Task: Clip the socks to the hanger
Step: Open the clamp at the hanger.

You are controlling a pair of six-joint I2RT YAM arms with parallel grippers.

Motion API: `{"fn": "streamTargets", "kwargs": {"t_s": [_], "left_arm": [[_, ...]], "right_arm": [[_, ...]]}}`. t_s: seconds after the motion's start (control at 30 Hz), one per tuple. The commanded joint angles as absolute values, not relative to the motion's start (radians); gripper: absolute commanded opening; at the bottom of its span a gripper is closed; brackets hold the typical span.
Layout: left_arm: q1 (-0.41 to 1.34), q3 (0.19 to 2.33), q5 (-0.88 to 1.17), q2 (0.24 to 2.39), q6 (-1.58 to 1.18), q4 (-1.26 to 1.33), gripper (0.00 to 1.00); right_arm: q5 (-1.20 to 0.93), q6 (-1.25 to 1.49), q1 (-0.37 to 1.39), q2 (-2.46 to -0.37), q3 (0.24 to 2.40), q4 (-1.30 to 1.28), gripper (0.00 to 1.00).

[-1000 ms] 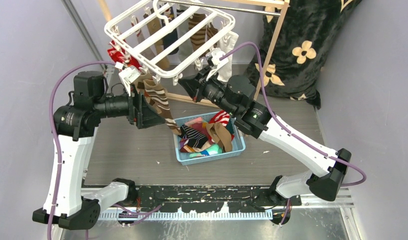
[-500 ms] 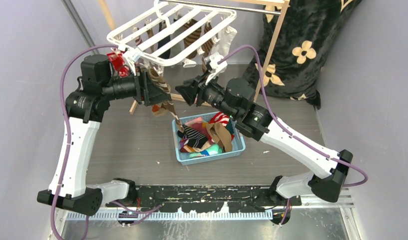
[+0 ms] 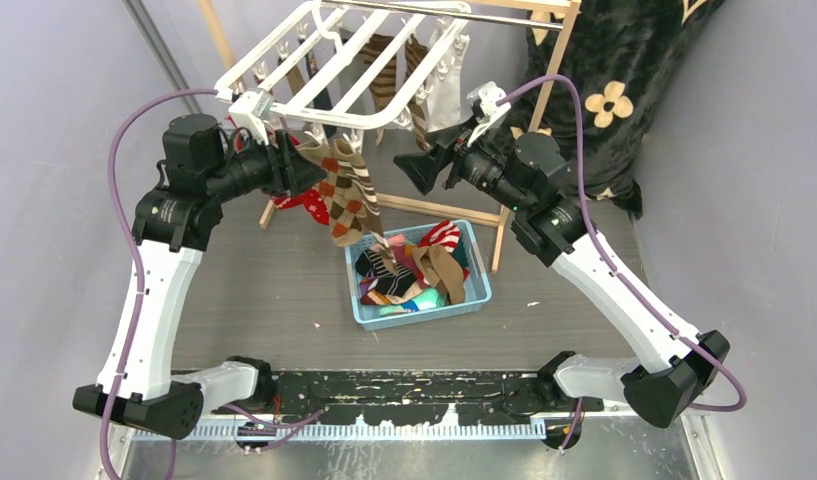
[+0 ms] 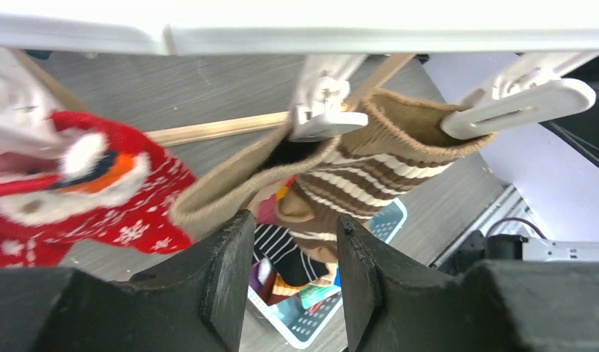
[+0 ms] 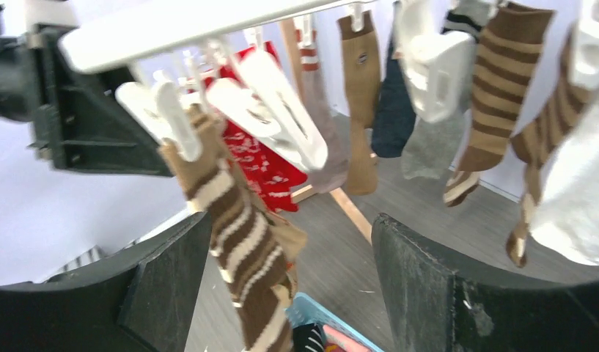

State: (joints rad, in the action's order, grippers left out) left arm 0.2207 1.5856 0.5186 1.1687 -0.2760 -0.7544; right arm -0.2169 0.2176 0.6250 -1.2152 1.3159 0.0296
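Observation:
The white hanger [image 3: 336, 72] hangs from the wooden frame, with several socks clipped under it. A brown argyle sock [image 3: 346, 195] dangles from its near edge. Two white pegs [image 4: 320, 117] pinch its cuff [image 4: 388, 154], and a red snowflake sock [image 4: 98, 198] hangs beside it. My left gripper [image 3: 302, 165] sits just left of that sock's cuff, jaws narrowly apart [image 4: 292, 246] with nothing between them. My right gripper [image 3: 412, 170] hovers to the sock's right, wide open [image 5: 289, 242] and touching nothing. The brown sock [image 5: 237, 235] swings in front of it.
A light blue basket [image 3: 481, 290] of loose socks sits on the table below the hanger. The wooden pole frame [image 3: 546, 80] stands behind it, draped at the right with a black furry cloth [image 3: 624, 90]. Tan [image 5: 362, 95], striped [image 5: 498, 88] and white [image 5: 575, 198] socks hang further along.
My right gripper opened and drew back to the right, away from the hanger. The left jaws narrowed as that arm moved forward. The hanger swung back and the argyle sock now hangs from its pegs.

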Motion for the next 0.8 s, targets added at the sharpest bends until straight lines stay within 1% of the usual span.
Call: {"fn": "streamTargets", "kwargs": {"t_s": [0.0, 0.17, 0.33, 0.6, 0.77], "left_arm": [[0.224, 1.584, 0.432, 1.169, -0.25, -0.683, 0.46], [0.224, 1.582, 0.395, 1.169, -0.241, -0.682, 0.46], [0.224, 1.582, 0.364, 1.17, -0.235, -0.681, 0.46], [0.224, 1.578, 0.286, 1.187, -0.228, -0.683, 0.45], [0.224, 1.579, 0.236, 1.199, -0.215, -0.687, 0.45]], "right_arm": [[-0.434, 0.165, 0.605, -1.214, 1.407, 0.056, 0.85], [-0.425, 0.127, 0.589, -1.239, 1.416, 0.096, 0.79], [-0.468, 0.124, 0.541, -1.264, 1.416, 0.107, 0.77], [-0.628, 0.177, 0.399, -1.291, 1.41, 0.129, 0.74], [-0.666, 0.21, 0.341, -1.303, 1.405, 0.166, 0.73]]}}
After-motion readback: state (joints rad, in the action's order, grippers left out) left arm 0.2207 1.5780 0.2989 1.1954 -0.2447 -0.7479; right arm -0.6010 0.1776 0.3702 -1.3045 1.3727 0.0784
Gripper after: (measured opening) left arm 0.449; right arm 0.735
